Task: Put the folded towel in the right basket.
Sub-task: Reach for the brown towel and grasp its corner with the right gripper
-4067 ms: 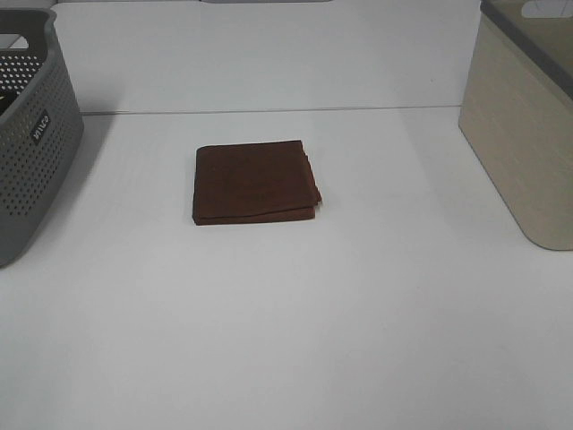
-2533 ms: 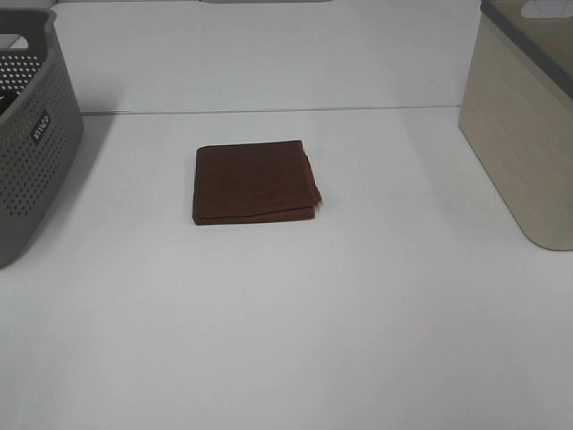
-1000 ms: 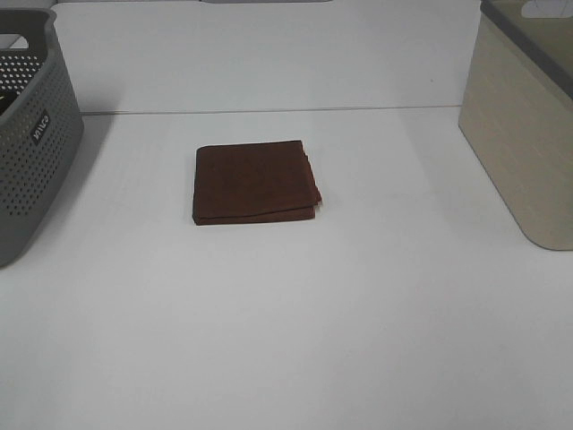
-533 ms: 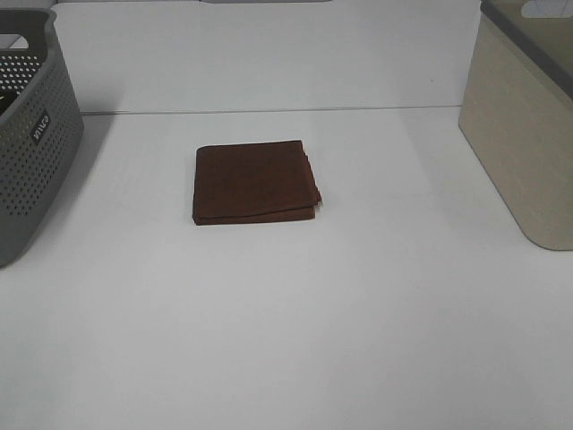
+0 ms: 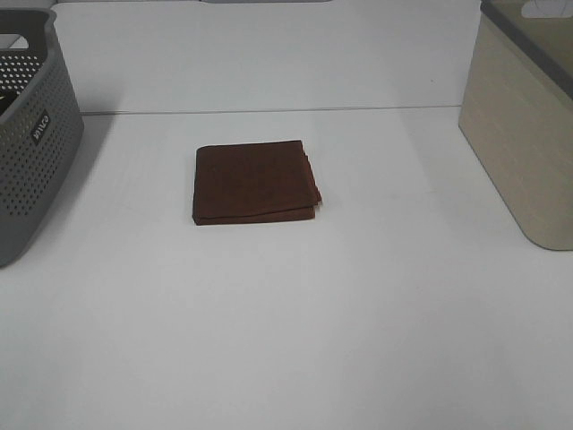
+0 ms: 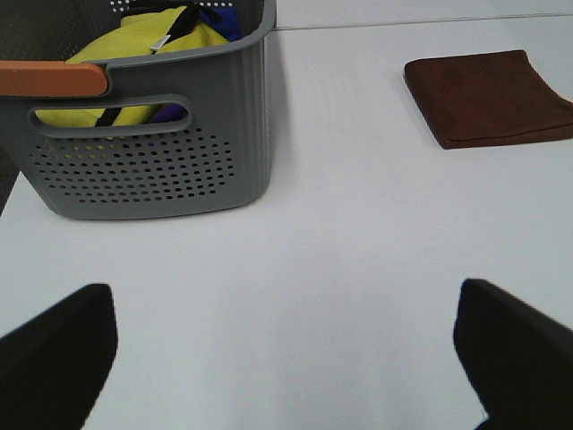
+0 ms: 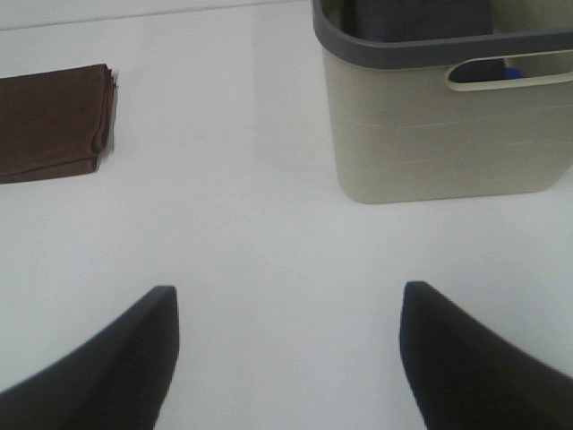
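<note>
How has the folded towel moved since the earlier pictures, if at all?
No, it has not. The folded towel lies nearer to the grey basket on the left than to the beige basket on the right.

Plain white table [image 5: 295,340], evenly lit, meeting a white back wall [image 5: 269,54] along a thin grey seam [image 5: 269,110]; soft, faint shadows.
</note>
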Robot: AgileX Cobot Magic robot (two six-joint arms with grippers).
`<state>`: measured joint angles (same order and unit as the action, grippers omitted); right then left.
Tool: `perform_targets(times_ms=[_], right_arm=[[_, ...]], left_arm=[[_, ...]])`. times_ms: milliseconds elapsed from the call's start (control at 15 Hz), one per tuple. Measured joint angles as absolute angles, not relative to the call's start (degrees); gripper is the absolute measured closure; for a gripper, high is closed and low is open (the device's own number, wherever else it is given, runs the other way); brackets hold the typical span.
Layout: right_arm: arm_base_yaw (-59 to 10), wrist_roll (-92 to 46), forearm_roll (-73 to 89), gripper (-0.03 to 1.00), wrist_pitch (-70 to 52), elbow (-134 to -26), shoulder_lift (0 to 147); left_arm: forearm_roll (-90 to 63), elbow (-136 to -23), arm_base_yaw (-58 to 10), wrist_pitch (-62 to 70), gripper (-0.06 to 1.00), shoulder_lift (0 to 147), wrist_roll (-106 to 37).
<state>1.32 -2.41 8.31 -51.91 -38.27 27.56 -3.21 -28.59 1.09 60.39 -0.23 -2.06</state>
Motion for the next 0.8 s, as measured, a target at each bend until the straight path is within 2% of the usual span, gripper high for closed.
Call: perform_targets(times_ms=[133, 200, 400, 800], right_arm=[[1.32, -2.69, 10.89, 0.30, -51.28, -40.79, 35.01], [1.32, -5.61, 14.50, 0.30, -50.48, -44.92, 45.61], [1.32, -9.68, 17.93, 0.30, -50.36, -54.43, 60.39], [0.06, -13.35, 21.77, 0.30, -52.60, -77.06, 83.37]], left_arm=[[-3.21, -28.59, 1.09, 60.39, -0.03, -0.23, -2.06], [-3.21, -28.59, 1.09, 60.39, -0.03, -0.23, -2.06], [-3.21, -28.59, 1.09, 60.39, -0.03, -0.23, -2.06], [-3.21, -28.59, 1.09, 60.39, -0.03, -0.23, -2.06]])
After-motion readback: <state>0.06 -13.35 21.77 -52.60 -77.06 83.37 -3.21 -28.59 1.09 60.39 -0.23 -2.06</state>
